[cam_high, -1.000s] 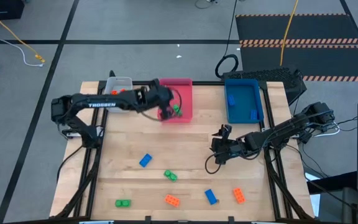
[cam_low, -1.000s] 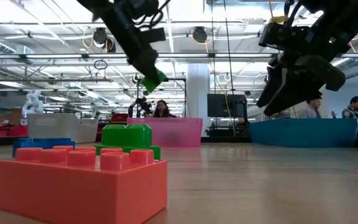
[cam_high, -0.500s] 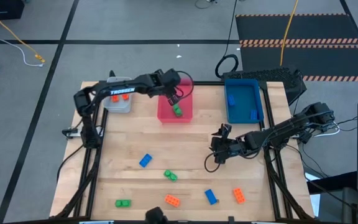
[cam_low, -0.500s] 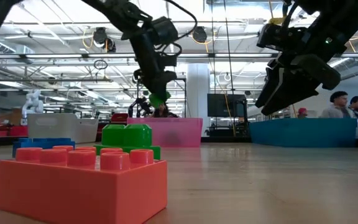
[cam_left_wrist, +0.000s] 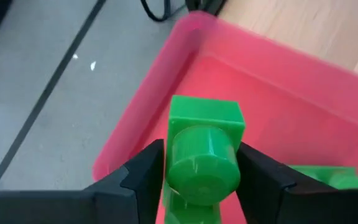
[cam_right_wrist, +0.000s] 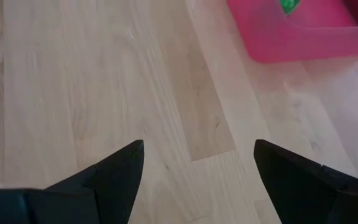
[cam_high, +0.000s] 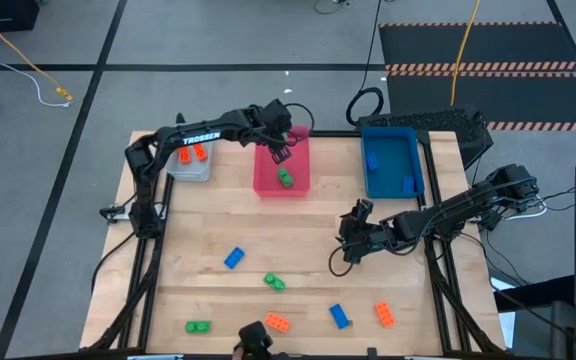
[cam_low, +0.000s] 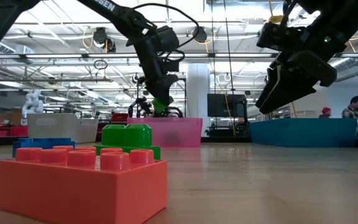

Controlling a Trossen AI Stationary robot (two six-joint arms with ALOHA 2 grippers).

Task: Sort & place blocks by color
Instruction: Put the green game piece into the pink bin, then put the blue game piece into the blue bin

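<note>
My left gripper [cam_high: 280,150] is over the pink tray [cam_high: 264,186] at the table's far side, opening on a green block [cam_left_wrist: 204,155]. The block also shows in the low view [cam_low: 161,104]. Another green block [cam_high: 285,178] lies in the pink tray. My right gripper [cam_high: 356,218] is open and empty above the table right of centre. Loose on the table lie a blue block [cam_high: 234,258], a green block [cam_high: 274,282], a green block [cam_high: 197,326], an orange block [cam_high: 277,322], a blue block [cam_high: 339,316] and an orange block [cam_high: 384,315]. My left gripper has the green block between its two fingers, one on each of two opposite side faces [cam_left_wrist: 174,180]. A stud of the block [cam_left_wrist: 202,158] faces the wrist camera. The fingers come from above, pointing down. The block hangs lifted clear above the pink tray's floor.
A grey tray [cam_high: 194,172] with orange blocks [cam_high: 192,153] stands left of the pink tray. A blue tray [cam_high: 392,190] with blue blocks [cam_high: 373,160] stands to its right. People show in the room beyond the table in the low view.
My left gripper has carried the green block from over the pink tray's near part toward the table's far edge and stays over the tray. It has begun to open on the block. My right gripper has kept still.
</note>
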